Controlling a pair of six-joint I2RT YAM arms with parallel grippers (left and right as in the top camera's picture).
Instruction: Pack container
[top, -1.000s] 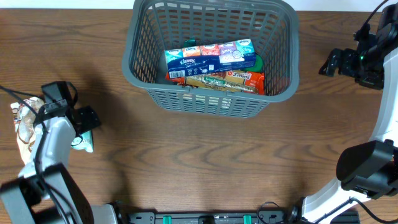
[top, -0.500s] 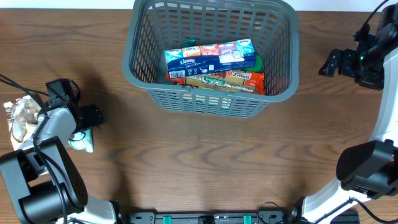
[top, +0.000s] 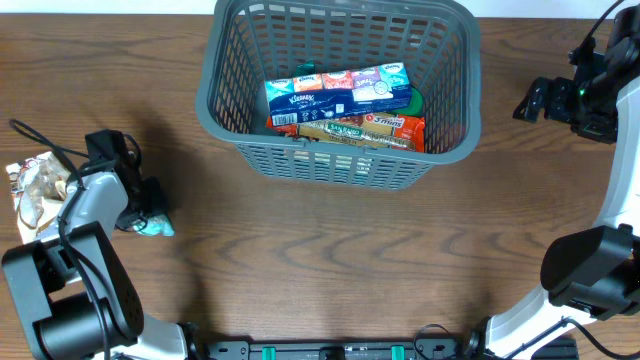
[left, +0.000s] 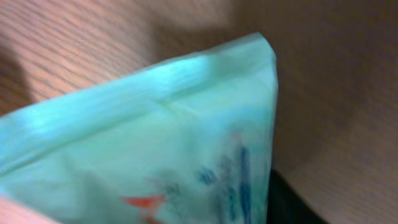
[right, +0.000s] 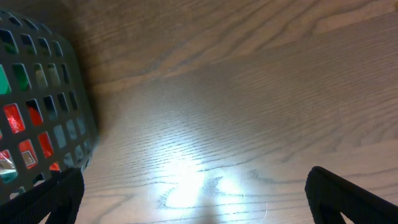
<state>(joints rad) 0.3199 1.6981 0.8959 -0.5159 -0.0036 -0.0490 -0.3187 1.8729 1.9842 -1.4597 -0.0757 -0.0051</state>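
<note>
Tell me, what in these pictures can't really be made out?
- The left gripper: in the overhead view its own wrist covers the fingertips, so it is unclear whether it grips the teal packet.
- The packet's print: in the left wrist view it is too close and blurred.
- Lower items in the container: in the overhead view the tissue pack covers them.
- The crinkly bag: in the overhead view it is partly under the left arm, and its label is too small to read.

Pouch (top: 158, 228): between the fingers of the left claw (top: 148, 215).
Bag (top: 35, 188): on the surface (top: 330, 260), left of the left claw, near it.
Container (top: 340, 160): ahead and right of the left claw, left of the right claw (top: 528, 102), well apart from both.
Tissue pack (top: 335, 92): inside the container, on top of a packet (top: 370, 128).
</note>
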